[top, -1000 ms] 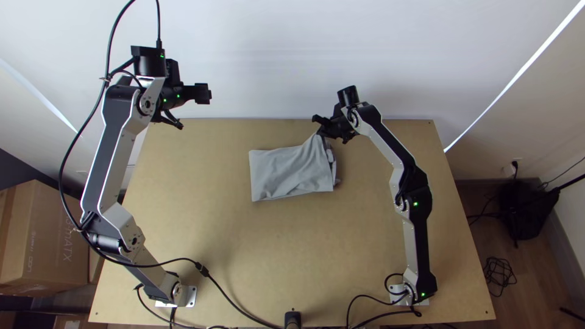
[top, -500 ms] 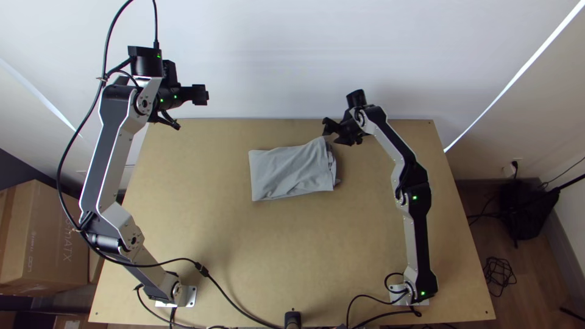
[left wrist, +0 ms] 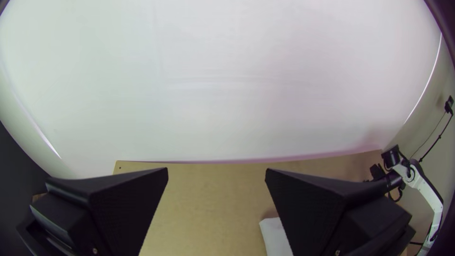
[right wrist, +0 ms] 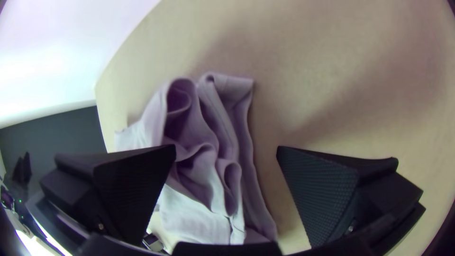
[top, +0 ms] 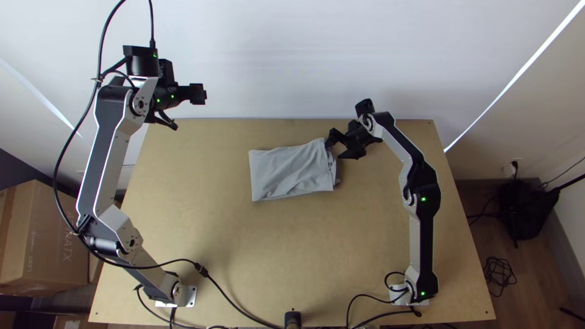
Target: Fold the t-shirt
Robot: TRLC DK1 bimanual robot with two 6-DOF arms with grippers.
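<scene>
The grey t-shirt [top: 289, 172] lies folded into a rough rectangle toward the table's back, its right end rumpled. In the right wrist view that end of the t-shirt [right wrist: 204, 189] shows several loose layers. My right gripper [top: 334, 146] is at the shirt's upper right corner, open; in its wrist view the right gripper [right wrist: 226, 147] has its fingers wide apart, one over the cloth's edge, the other over bare wood. Far from the shirt, my left gripper [top: 201, 94] is high at the back left. In its own view the left gripper [left wrist: 216, 169] is open and empty.
The wooden table [top: 268, 256] has bare surface in front of the shirt and to its left. A black cable [top: 234, 303] crosses the near left part. A white wall [top: 274, 61] rises behind the table; cardboard boxes [top: 42, 237] stand at the left.
My right gripper has let go of the shirt's upper right corner, opened, and shifted right and toward the near side. The lifted corner has settled lower. The left arm has drifted slightly left.
</scene>
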